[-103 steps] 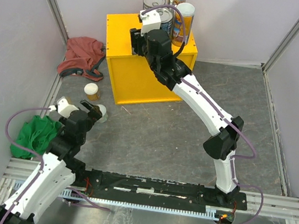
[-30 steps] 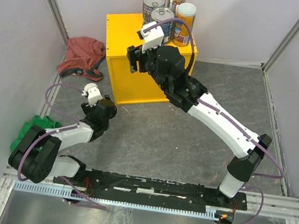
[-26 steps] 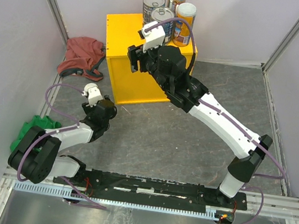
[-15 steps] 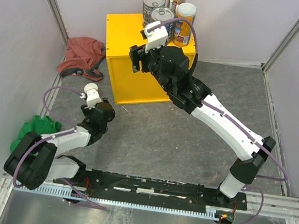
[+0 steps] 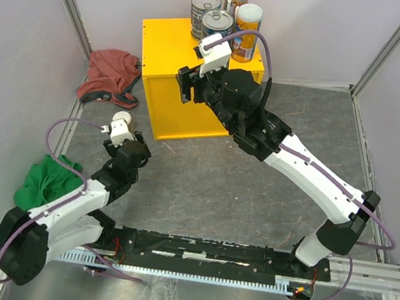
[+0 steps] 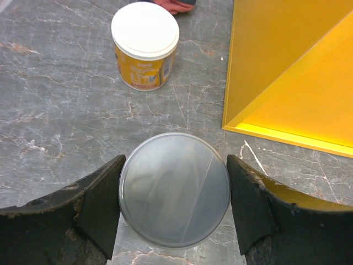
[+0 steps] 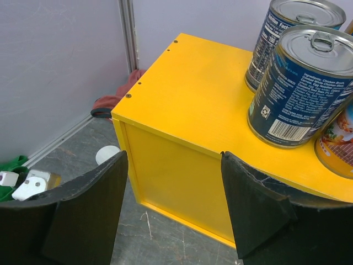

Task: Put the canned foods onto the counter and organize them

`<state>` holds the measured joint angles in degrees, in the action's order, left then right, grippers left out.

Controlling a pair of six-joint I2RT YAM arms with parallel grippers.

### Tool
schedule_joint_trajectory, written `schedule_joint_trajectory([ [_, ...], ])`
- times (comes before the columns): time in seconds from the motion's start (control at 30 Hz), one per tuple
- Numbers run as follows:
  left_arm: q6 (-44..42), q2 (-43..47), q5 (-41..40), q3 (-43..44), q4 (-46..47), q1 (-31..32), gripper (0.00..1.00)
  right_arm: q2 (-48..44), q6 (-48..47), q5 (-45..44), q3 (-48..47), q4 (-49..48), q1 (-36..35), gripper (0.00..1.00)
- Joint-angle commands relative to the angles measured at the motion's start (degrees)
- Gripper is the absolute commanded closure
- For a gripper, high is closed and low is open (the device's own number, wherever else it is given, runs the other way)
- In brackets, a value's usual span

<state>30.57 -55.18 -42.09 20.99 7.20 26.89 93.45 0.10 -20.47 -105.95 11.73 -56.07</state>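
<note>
A short can with a greyish lid [image 6: 174, 189] sits between my left gripper's [image 6: 173, 201] fingers, which press both sides of its rim. Seen from above, that gripper [image 5: 131, 152] leans well over and hides this can. A second short white-lidded can [image 6: 145, 44] [image 5: 120, 118] stands on the floor just beyond it. On the yellow counter [image 5: 171, 45] [image 7: 187, 88] stand two blue-labelled tins [image 5: 217, 24] [image 7: 300, 88] and two orange-labelled cans [image 5: 248, 22] at the back right. My right gripper [image 7: 172, 155] [image 5: 191, 85] hangs open and empty at the counter's near top edge.
A red cloth [image 5: 110, 76] lies left of the counter by the wall. A green cloth [image 5: 46, 181] lies beside my left arm. Grey walls close in both sides and the back, and a rail [image 5: 193, 252] runs along the near edge.
My left gripper has closed on the short can and its arm has shifted a little. My right arm has drawn back slightly from the counter, still open.
</note>
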Motion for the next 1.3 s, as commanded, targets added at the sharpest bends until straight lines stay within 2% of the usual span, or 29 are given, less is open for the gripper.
schedule_joint_trajectory([
  [0.0,-1.1,5.7,-3.7,4.9,-3.1,0.8,0.88,-3.7,-0.7,-1.4,0.7,-2.7,-0.4,0.24],
  [0.07,-1.5,7.3,-3.7,6.6,-4.7,1.1,0.95,-4.3,-0.9,-1.7,1.3,-2.7,-0.5,0.24],
  [0.13,-2.3,8.6,-3.7,8.7,-6.1,1.7,0.97,-4.9,-1.0,-2.0,1.8,-2.7,-0.5,0.24],
  [0.37,-5.8,9.6,-3.0,18.6,-8.9,3.4,0.97,-7.4,-1.0,-3.1,4.8,-2.9,-0.6,0.24],
  [0.67,-11.3,5.1,-1.3,32.2,-11.3,4.9,0.97,-10.4,-1.1,-4.3,8.0,-3.1,-0.6,0.24],
  [1.27,-20.9,-2.9,4.6,53.3,-15.7,8.4,0.97,-12.4,-2.4,-5.1,10.2,-3.8,-0.5,0.24],
])
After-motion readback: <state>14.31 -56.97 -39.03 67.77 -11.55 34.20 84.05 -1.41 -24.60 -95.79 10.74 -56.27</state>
